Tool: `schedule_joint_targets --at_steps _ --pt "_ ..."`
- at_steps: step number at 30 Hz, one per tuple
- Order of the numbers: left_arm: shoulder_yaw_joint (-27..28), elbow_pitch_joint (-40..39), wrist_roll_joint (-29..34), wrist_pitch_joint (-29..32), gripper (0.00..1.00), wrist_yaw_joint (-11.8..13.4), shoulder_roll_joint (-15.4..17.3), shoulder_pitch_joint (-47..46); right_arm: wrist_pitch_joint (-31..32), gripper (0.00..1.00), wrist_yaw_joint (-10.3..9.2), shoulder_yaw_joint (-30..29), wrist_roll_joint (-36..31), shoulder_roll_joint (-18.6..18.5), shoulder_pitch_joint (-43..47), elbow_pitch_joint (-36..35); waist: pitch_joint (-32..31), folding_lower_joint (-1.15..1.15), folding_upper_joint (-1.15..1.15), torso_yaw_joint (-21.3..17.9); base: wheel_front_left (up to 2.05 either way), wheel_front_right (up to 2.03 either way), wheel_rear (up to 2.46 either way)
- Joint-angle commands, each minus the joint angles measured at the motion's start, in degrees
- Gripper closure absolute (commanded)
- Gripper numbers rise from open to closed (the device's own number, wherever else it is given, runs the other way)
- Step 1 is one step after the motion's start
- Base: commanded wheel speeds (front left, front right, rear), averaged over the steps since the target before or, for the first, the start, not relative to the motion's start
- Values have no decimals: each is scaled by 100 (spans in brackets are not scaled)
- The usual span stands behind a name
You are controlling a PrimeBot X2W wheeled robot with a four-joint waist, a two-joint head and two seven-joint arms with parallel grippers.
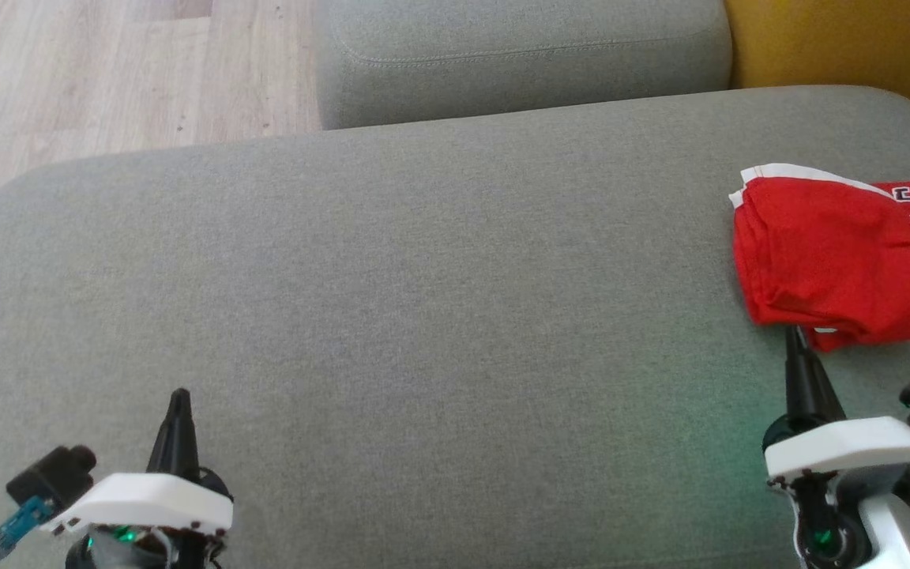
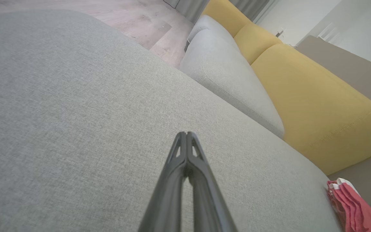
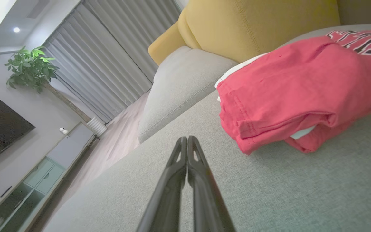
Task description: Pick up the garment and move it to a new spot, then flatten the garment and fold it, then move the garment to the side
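Shows garment folded at far right of sofa, probably set aside there as the last step. Holds left gripper and right gripper with jaws together, empty, the right just beside it.

Left end effector at 7 o'clock, right end effector at 4 o'clock. Long black tapered fingers, cut-outs near the tips. White angular wrist shells. Black wrist cameras, and a teal connector on the left one. Green LEDs glow underneath.
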Motion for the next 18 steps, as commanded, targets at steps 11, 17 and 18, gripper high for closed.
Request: schedule_joint_targets --at_steps 11,17,18 --pt "170 -246 -834 197 100 -86 48 -375 192 100 22 -158 751 38 -249 -273 6 0 0 24 0 0 0" --pt "201 -255 -1173 282 100 -109 49 -398 277 100 23 -221 1051 73 -244 -299 9 0 0 34 0 0 0" --pt "207 -257 -1241 299 100 -114 50 -402 293 100 24 -234 1111 80 -243 -304 10 0 0 36 0 0 0"
